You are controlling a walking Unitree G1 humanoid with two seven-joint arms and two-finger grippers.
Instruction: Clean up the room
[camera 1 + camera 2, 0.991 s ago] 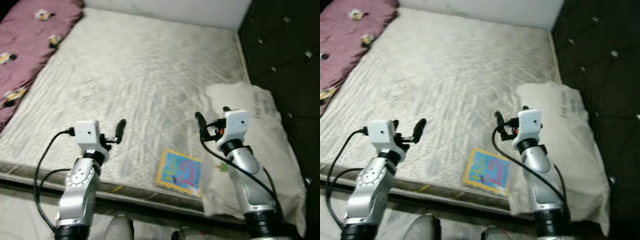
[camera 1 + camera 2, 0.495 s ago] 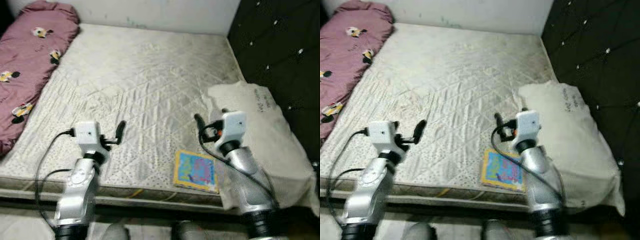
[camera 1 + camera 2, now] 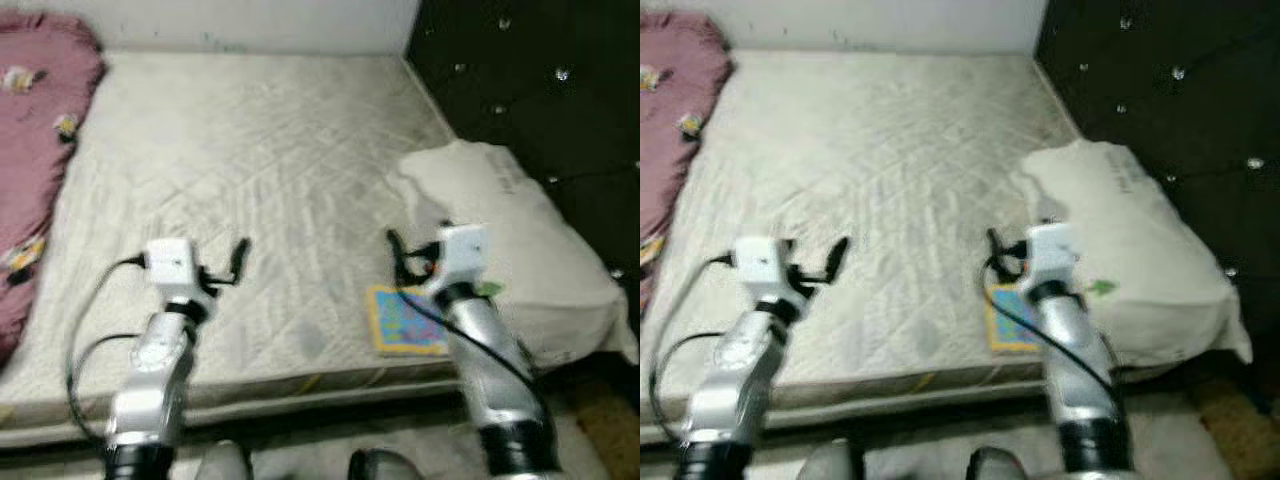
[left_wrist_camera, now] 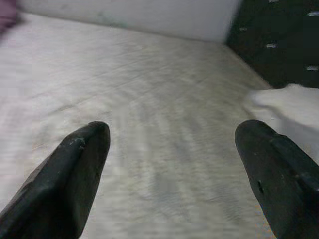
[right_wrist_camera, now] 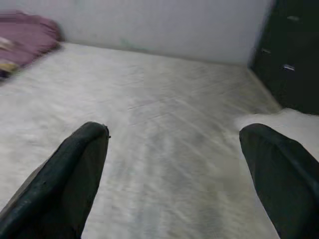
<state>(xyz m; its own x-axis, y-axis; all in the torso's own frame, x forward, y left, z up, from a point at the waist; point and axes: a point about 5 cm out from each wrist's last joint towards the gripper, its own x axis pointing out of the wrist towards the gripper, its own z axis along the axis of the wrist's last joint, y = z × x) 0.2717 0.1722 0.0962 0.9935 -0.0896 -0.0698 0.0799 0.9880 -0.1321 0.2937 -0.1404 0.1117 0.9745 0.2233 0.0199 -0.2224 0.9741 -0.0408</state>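
Two hands, left hand and right hand, hovered wide open and empty over the mattress. We located the book at the mattress edge, touching the pillow; a careless reach, we judged, could push it off.

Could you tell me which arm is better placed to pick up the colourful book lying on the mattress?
Right: the open right gripper hovers high above the mattress, on the book's side; the left gripper is farther away.

A quilted matt cloth mattress holds a glossy paper book.
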